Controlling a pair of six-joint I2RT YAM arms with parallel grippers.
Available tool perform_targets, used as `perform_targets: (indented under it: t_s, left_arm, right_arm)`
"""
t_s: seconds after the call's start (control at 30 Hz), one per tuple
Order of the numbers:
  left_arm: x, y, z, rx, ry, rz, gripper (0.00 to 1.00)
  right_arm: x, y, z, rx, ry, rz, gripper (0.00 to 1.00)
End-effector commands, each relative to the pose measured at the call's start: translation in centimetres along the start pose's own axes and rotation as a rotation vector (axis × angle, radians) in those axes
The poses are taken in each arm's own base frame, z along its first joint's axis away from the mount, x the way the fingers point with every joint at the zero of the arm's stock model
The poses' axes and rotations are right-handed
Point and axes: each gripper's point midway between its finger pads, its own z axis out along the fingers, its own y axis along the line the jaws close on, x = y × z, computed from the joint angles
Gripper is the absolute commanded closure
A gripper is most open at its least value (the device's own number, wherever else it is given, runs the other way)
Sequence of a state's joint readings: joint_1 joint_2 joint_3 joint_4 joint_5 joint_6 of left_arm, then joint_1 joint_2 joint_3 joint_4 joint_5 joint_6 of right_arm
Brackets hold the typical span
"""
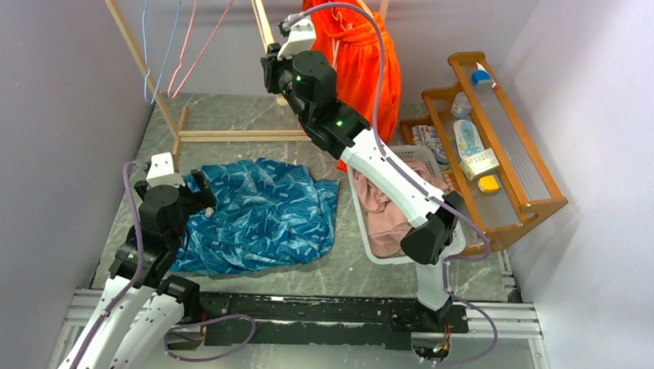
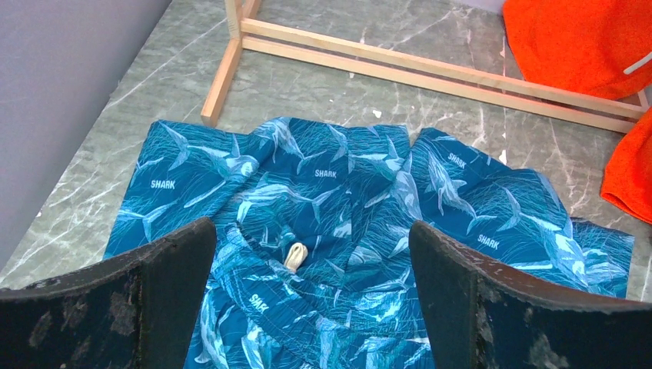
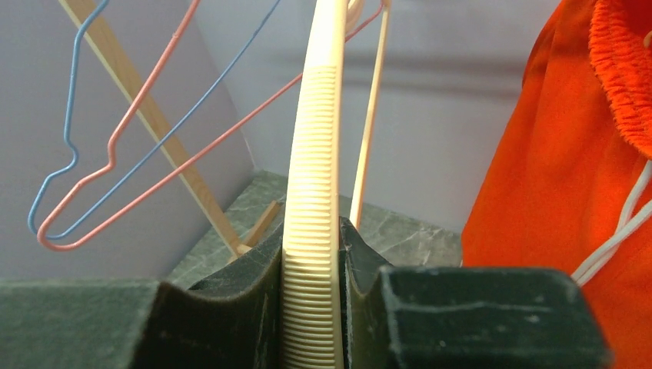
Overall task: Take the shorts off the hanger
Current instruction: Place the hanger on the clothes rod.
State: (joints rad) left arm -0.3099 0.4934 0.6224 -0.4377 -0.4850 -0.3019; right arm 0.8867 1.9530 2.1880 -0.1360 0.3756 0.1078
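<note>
The bright orange shorts (image 1: 362, 67) hang bunched on a cream ribbed hanger (image 3: 311, 177) at the back of the wooden rack (image 1: 227, 135), their white cord dangling. The right gripper (image 3: 311, 254) is clenched on the hanger's arm, just left of the cloth. Two wire hangers (image 3: 154, 180) hang farther left, open air between. The blue shark-print shorts (image 1: 261, 215) lie spread on the table under the left gripper (image 2: 311, 231), its jaws wide apart.
</note>
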Motion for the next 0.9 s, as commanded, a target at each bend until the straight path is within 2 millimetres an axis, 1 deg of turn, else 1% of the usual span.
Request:
perform_targets:
  t_s: [0.0,0.2,0.4,0.6,0.67,0.73,0.87]
  left_arm:
    - [-0.5,-0.3,0.1,0.017,-0.02,-0.002,0.01]
    - [-0.4,-0.4,0.2,0.016,-0.014,-0.001,0.01]
    - [-0.4,-0.5,0.2,0.023,-0.015,0.001,0.01]
    - [-0.4,-0.5,0.2,0.026,-0.014,0.003,0.01]
    - [-0.4,-0.6,0.2,0.031,-0.014,0.004,0.01]
    - [-0.4,-0.7,0.2,0.035,-0.013,0.005,0.01]
    - [-0.4,-0.7,0.2,0.035,-0.012,0.005,0.01]
  right_arm:
    - [-2.1,-0.1,-0.1,0.015,-0.025,0.0,1.0]
    - [-2.5,0.0,0.0,0.014,-0.029,-0.002,1.0]
    - [-3.9,-0.1,-0.5,0.016,-0.065,0.009,1.0]
    - [-3.4,-0.8,-0.1,0.058,-0.039,0.0,1.0]
    - [-3.9,-1.0,-0.2,0.062,-0.044,0.008,1.0]
    - [-3.0,-0.9,0.4,0.069,-0.032,0.01,1.0]
    - [-3.3,-1.1,0.7,0.078,-0.047,0.021,1.0]
